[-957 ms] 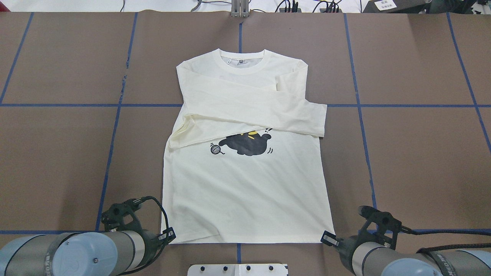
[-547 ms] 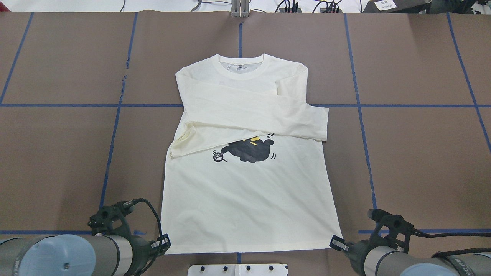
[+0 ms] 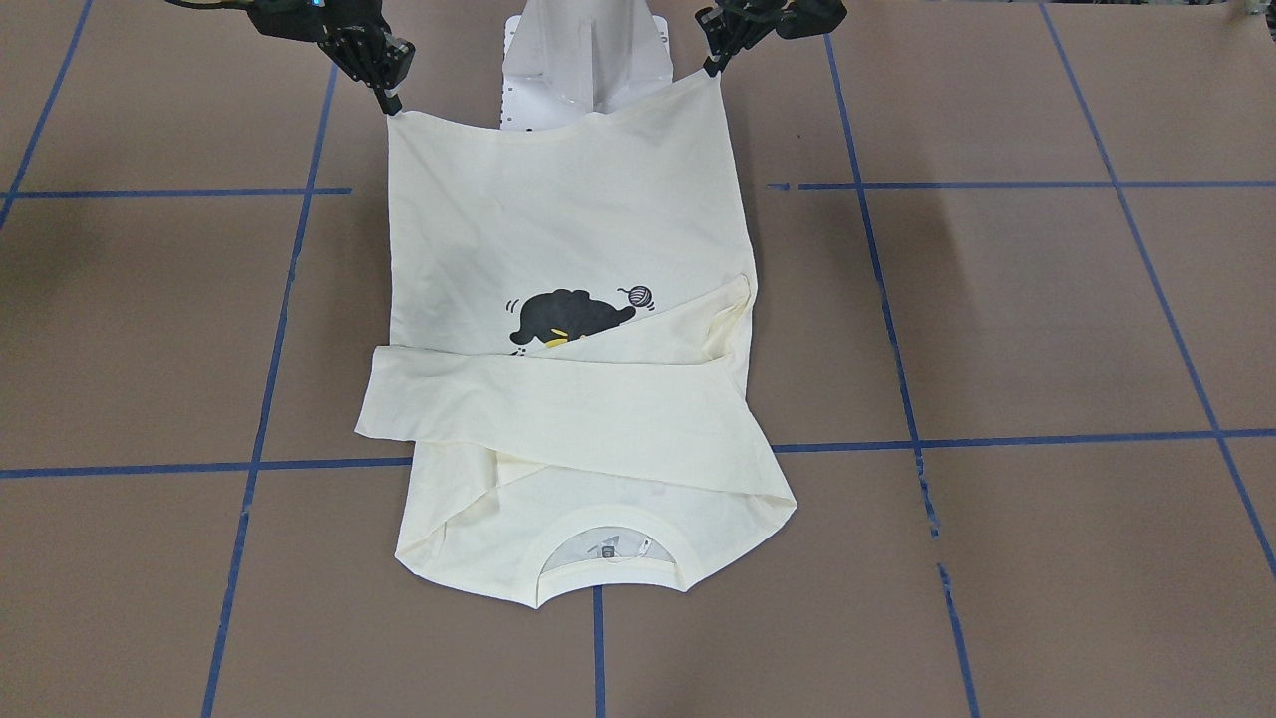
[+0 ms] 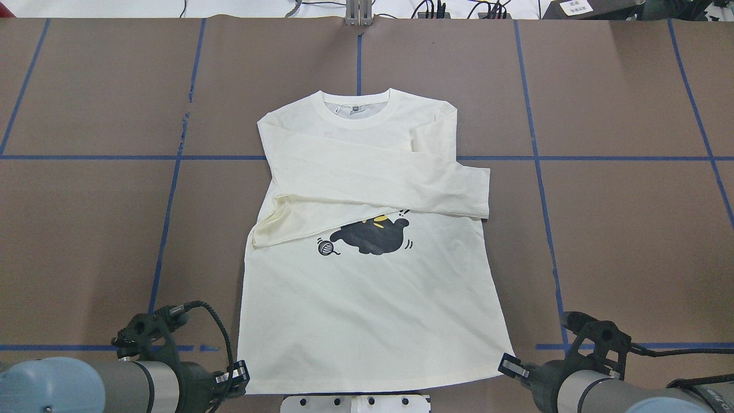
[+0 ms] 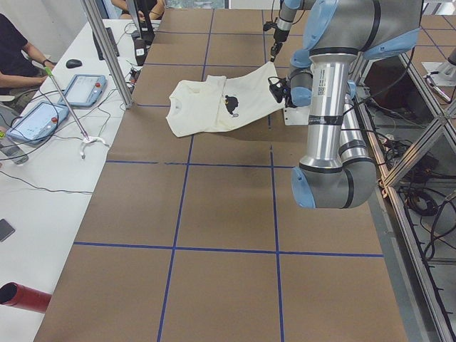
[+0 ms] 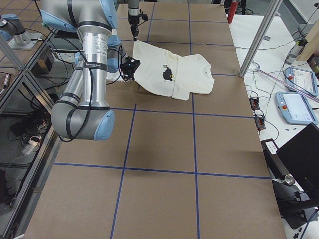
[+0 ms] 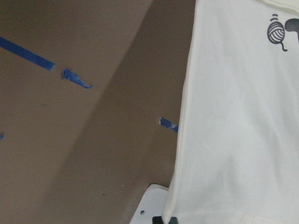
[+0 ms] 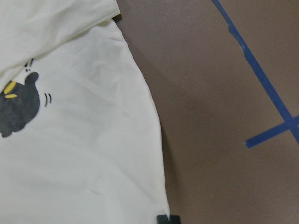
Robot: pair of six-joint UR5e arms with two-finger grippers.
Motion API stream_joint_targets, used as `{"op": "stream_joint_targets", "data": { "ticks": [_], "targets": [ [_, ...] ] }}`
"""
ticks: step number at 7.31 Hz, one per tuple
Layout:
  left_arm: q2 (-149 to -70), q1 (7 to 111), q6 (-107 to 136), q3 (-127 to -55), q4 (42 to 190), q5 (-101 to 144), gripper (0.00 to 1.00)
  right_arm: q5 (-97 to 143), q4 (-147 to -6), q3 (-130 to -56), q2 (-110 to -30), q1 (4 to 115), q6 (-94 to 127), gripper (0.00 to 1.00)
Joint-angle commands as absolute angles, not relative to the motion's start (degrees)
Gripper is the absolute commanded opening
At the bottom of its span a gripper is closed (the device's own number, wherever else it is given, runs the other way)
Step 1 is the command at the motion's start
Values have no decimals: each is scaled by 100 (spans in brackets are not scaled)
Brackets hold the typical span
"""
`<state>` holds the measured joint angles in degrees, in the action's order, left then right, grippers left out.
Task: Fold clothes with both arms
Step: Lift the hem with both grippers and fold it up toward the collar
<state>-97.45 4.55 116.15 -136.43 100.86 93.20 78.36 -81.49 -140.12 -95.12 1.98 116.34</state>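
Observation:
A cream long-sleeved shirt with a black cat print lies front up on the brown table, both sleeves folded across its chest and its collar at the far end. My left gripper is shut on the hem's left corner. My right gripper is shut on the hem's right corner. In the front-facing view the left gripper and the right gripper hold the hem raised and stretched over the base. The wrist views show the shirt's side edges running up from the fingertips.
The white pedestal base sits under the raised hem. Blue tape lines cross the brown table. Cables and boxes lie beyond the far edge. Operators' tablets lie on a side desk.
Both grippers have risen with the hem corners. The whole shirt has slid nearer, and its hem now reaches over the base plate.

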Motion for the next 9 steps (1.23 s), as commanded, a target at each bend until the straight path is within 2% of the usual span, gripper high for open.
{"op": "stream_joint_targets", "data": {
  "ticks": [1,2,3,5,7,9],
  "targets": [
    [-10272,1242,11323,-13458,10072,9316,0,8530,-8200,-13601,-8575,1373,10947,0],
    [-10788,1866,10311,-12856,10055,9308,0,8926,-8200,-12988,-8082,2076,10386,0],
    [-10958,2368,9805,-12232,10116,9325,0,9495,-8200,-12425,-7660,2788,9753,0],
    [-11021,3195,9065,-11421,10814,9813,0,10333,-8174,-11107,-6894,4038,8618,0],
    [-11651,3705,9027,-10043,11503,9984,0,10389,-8139,-9911,-6208,4490,8114,0],
    [-12021,4129,9044,-9267,11916,9976,0,10363,-8034,-8602,-5313,4553,8060,0]
  ]
}}
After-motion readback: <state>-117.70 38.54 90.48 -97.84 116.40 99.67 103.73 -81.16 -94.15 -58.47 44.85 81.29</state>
